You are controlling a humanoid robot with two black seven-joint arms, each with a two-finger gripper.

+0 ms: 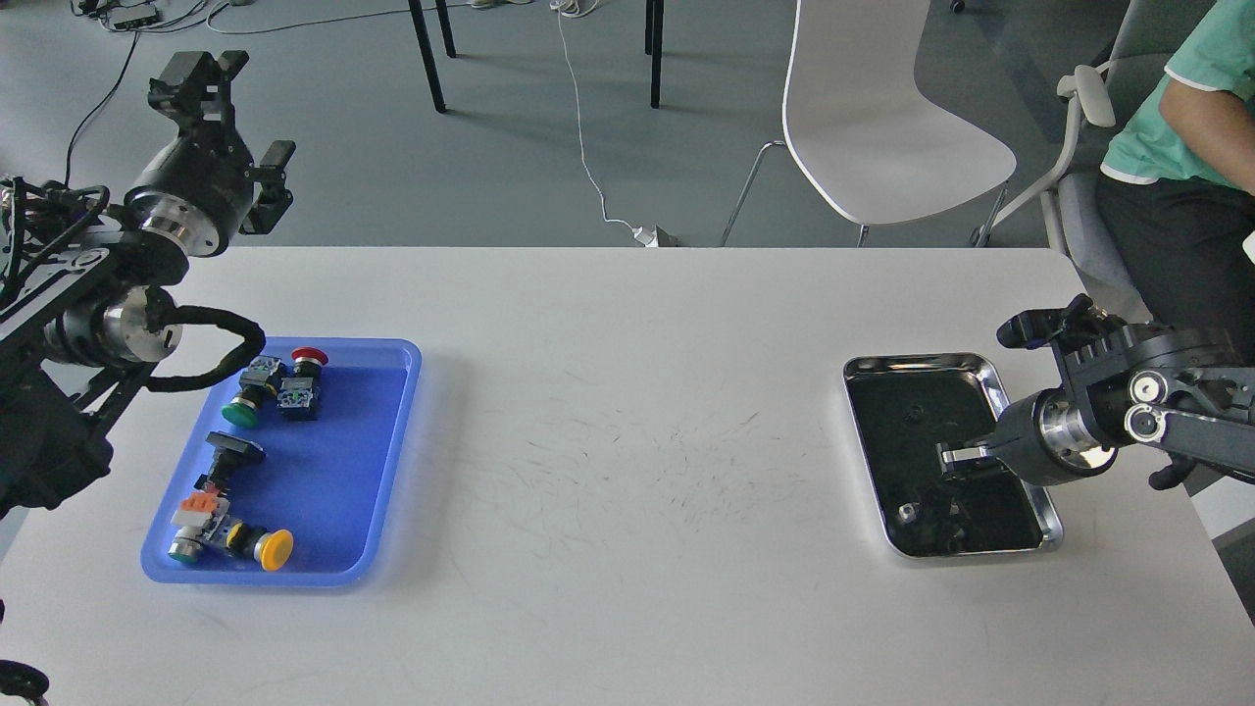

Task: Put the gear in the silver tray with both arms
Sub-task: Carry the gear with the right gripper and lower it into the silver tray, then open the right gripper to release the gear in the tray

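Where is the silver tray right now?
In the head view, the silver tray lies on the white table's right side, under the right pincer.

Single head view, looking forward and down, white table (627, 412) mid-distance, floor beyond

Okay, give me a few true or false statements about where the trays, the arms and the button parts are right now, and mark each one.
1. The silver tray sits on the right side of the white table. True.
2. The blue tray is empty. False: it holds several push-button parts, including a red one, a green one and a yellow one.
3. The right gripper is over the silver tray. True.
4. The left gripper is reaching into the blue tray. False: it is raised up, beyond the table's far left edge.
5. The two trays touch. False: bare table separates them.
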